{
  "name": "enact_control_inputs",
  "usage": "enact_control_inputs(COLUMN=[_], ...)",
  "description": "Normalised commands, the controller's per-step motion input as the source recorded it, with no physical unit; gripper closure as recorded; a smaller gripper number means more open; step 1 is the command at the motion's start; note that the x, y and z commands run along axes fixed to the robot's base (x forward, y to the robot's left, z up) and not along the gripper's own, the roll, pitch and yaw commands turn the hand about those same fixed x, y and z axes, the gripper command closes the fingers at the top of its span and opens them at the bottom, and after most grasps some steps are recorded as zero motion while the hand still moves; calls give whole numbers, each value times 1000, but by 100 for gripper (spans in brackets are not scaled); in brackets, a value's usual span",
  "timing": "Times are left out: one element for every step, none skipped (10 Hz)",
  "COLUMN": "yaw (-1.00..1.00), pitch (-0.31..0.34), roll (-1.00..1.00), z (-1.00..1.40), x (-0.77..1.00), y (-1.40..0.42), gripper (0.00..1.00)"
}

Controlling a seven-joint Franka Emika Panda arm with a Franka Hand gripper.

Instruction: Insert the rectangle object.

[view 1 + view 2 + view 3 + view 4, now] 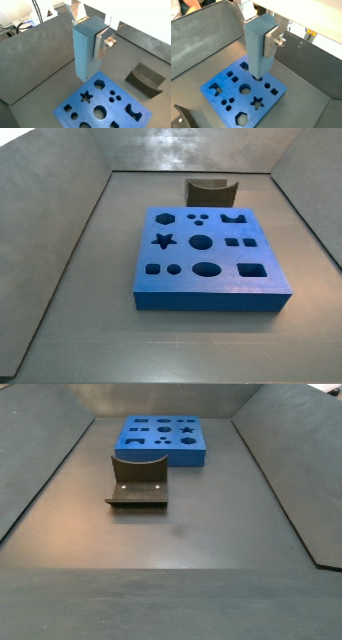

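Rectangle object [86, 50], a smooth pale sky-blue block, is hanging upright in our gripper [89, 31], silver fingers [102, 44] clamping it above the dark-blue holed board [103, 106].

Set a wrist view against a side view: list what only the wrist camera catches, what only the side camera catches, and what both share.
Only the wrist view shows the gripper, high above the floor, shut on the rectangle object, a pale blue block hanging upright over the blue board.

Only the side view shows the board whole, all its holes unobstructed, with no arm or block in the frame.

Both show the board and the fixture standing on the floor beside it.
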Motion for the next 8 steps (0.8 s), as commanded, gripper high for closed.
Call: enact_control_inputs(yaw=[-174, -127, -78, -58, -43, -44, -20, 16], pitch=[-222, -188, -161, -145, -131, 369, 380, 336], roll=[-32, -30, -36, -39, -41, 53, 72, 93], z=[160, 104, 45, 21, 5, -158, -140, -68], x=[77, 28, -2, -10, -16, -162, -138, -34], y=[1000, 935, 665, 460, 191, -893, -860, -555], gripper=[100, 100, 100, 100, 100, 100, 100, 100])
